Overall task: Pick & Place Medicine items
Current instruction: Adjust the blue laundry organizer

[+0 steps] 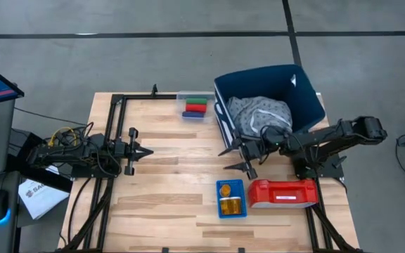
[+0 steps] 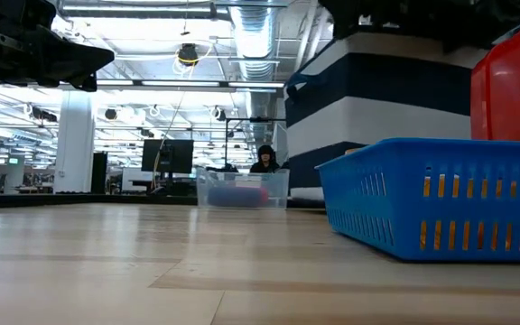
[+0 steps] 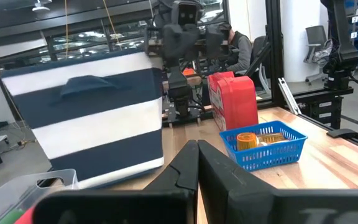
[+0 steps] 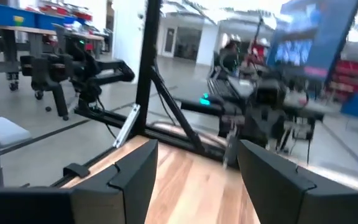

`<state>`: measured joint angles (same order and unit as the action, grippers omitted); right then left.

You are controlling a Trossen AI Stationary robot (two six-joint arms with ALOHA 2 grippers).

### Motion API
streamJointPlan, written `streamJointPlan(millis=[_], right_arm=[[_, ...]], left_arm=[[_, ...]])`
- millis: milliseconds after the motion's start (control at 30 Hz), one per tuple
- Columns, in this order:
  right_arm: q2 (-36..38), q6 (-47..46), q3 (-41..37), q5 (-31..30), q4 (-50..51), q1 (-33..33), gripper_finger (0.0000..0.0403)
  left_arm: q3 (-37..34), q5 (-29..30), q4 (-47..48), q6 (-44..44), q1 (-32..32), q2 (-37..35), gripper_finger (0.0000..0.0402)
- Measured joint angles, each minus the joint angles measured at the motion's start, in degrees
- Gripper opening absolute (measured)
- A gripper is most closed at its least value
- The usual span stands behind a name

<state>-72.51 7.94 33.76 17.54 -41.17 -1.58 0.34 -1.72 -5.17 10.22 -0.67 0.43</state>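
Note:
The orange pill bottles (image 1: 230, 204) lie inside a small blue basket (image 1: 219, 199) near the table's near edge. They also show in the left wrist view as orange pill bottles (image 3: 247, 140), and their orange glows through the basket's slots (image 2: 441, 236) in the low view. My right gripper (image 1: 239, 159) hovers open just beyond the basket's far side with nothing between its fingers (image 4: 197, 163). My left gripper (image 1: 146, 150) waits shut over the table's left half, and its fingers (image 3: 197, 155) point toward the basket.
A red box (image 1: 283, 192) lies right of the basket. A blue-and-white striped bin (image 1: 308, 105) holding grey cloth (image 1: 259, 112) stands at the far right. A clear tray (image 1: 195, 105) with green, blue and red blocks sits at the far edge. A person (image 2: 265, 158) sits beyond the table.

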Motion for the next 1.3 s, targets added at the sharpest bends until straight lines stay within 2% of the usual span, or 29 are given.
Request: streamJointPlan(millis=[100, 300, 400, 500, 833, 1033, 1300], right_arm=[[0.0, 2.4, 0.0, 0.2, -1.8, -0.3, 0.0219], [0.1, 4.0, 0.2, 0.8, -0.6, 3.0, 0.0219], [0.1, 5.9, 0.1, 3.2, -0.6, 3.3, 0.0219], [0.0, 8.2, 0.0, 5.4, -4.5, 2.2, 0.0219], [0.2, 12.0, 0.1, 5.5, -12.7, 1.4, 0.0219], [1.5, 8.8, 0.3, 6.7, -14.7, -4.0, 0.0219], [1.3, 8.5, 0.3, 6.4, -7.9, -15.3, 0.0219]], left_arm=[[0.0, 0.0, 0.0, 0.0, 0.0, 0.0, 0.0000], [0.0, 0.0, 0.0, 0.0, 0.0, 0.0, 0.0000], [0.0, 0.0, 0.0, 0.0, 0.0, 0.0, 0.0000], [0.0, 0.0, 0.0, 0.0, 0.0, 0.0, 0.0000], [0.0, 0.0, 0.0, 0.0, 0.0, 0.0, 0.0000], [0.0, 0.0, 0.0, 0.0, 0.0, 0.0, 0.0000], [0.0, 0.0, 0.0, 0.0, 0.0, 0.0, 0.0000]])
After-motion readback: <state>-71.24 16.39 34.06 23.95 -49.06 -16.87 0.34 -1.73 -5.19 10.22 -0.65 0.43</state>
